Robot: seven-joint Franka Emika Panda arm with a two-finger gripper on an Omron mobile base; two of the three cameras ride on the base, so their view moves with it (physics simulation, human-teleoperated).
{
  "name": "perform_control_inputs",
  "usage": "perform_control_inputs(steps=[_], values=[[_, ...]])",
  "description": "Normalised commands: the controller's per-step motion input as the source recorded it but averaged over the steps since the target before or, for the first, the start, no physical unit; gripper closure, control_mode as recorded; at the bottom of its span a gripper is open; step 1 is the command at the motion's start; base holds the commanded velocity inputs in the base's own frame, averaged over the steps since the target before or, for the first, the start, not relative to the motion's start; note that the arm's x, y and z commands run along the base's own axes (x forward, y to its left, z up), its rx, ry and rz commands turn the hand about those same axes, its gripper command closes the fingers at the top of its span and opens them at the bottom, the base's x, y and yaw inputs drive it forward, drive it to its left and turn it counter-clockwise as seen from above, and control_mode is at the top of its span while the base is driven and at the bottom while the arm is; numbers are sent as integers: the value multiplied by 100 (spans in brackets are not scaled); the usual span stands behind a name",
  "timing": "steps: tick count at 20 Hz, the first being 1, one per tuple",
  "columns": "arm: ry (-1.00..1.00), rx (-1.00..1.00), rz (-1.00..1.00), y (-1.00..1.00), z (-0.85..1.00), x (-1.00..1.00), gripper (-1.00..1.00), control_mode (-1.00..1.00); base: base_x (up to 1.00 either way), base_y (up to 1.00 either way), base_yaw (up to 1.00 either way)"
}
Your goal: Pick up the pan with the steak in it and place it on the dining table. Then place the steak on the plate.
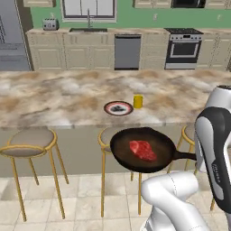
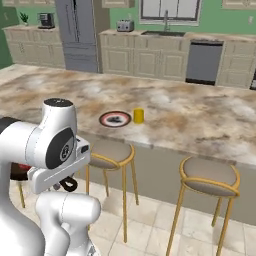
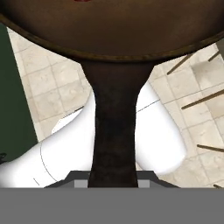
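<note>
- Left base view shows the pan (image 1: 143,150) carried in the air in front of the stools, below the level of the dining table (image 1: 67,97) top and not yet over it; the steak (image 1: 143,150) lies near the pan's middle.
- Hand view shows the gripper (image 3: 113,183) closed on the far end of the pan's long handle, with the handle running straight away from the camera to the bowl; the fingertips themselves are hidden beside the handle.
- Risk of droop or twist: the hold is at the handle's end, so the bowl's weight hangs well out from the jaws. A quick swing could roll the pan in the grip, tilt it, and let the steak slide over the shallow wall onto the floor.
- Risk of striking the table edge: the pan sits lower than the stone top, so it needs to rise before it goes forward. Advancing too early would knock the rim against the counter's edge or the stool (image 1: 32,140) seats.
- Risk at set-down: the plate (image 1: 118,108) and the yellow cup (image 1: 138,101) stand close together on the table right ahead of the pan. Landing the pan there could shove or tip them; bare stone to either side looks safer.
- Risk for the second step: the plate is small, so a pan set well away from it makes for a long carry of the steak.
</note>
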Motion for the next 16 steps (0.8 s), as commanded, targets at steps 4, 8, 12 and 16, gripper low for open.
perform_control_inputs(steps=[4,8,12,16], values=[[0,0,0,0,0,0,100,100,0,7,-50],[0,0,0,0,0,0,100,100,0,10,-50],[0,0,0,0,0,0,100,100,18,48,-32],[0,0,0,0,0,0,100,100,12,72,-20]])
